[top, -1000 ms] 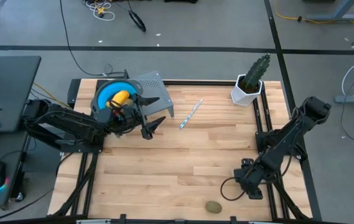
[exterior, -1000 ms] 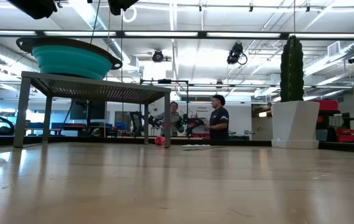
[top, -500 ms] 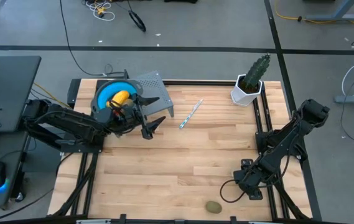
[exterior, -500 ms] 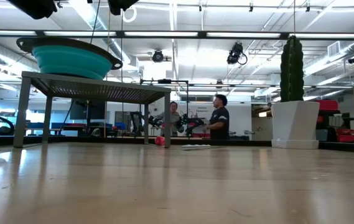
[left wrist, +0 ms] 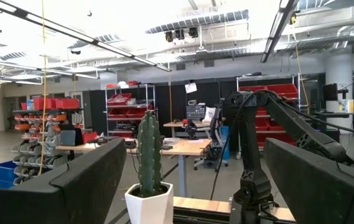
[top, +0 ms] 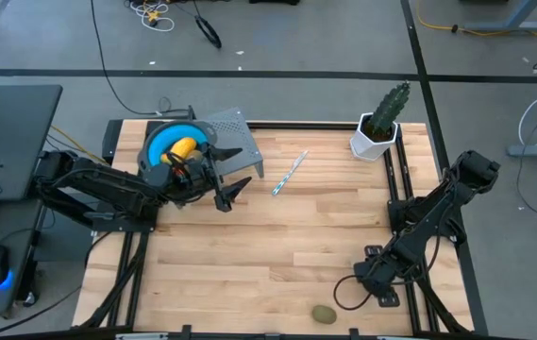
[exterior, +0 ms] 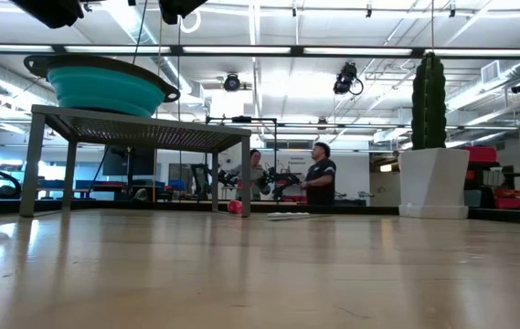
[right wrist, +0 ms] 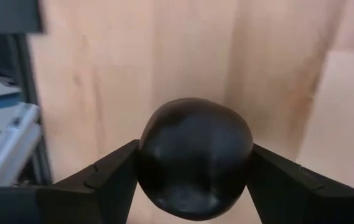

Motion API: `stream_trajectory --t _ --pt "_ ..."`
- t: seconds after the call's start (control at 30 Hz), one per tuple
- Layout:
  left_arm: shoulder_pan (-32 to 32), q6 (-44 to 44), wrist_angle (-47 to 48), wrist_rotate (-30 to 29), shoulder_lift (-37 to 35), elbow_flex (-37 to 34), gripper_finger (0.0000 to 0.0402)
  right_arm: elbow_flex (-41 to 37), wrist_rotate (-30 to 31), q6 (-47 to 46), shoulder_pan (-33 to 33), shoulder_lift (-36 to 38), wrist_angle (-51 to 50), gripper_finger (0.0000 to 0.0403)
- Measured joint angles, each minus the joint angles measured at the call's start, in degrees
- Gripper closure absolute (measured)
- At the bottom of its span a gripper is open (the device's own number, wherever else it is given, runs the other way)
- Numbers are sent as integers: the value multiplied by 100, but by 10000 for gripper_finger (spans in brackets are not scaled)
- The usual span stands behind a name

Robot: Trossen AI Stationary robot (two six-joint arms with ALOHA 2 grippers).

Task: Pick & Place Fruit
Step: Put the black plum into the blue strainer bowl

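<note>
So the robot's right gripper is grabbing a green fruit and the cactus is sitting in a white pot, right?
Not quite. The fruit between the right gripper's fingers is the dark blackish round fruit, not green; the right wrist view shows it. The olive-green fruit lies apart on the table in the high view. The cactus does sit in a white pot.

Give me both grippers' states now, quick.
Left gripper: open, empty, beside the blue bowl.
Right gripper: closing on the dark blackish round toy fruit.
</note>
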State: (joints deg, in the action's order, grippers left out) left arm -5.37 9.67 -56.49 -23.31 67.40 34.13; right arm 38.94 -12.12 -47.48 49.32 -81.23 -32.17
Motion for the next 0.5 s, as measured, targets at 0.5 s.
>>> stream_trajectory --t 0.5 --pt "0 -1 -2 0 0 0 13 0 478 90 -350 0 153 147"
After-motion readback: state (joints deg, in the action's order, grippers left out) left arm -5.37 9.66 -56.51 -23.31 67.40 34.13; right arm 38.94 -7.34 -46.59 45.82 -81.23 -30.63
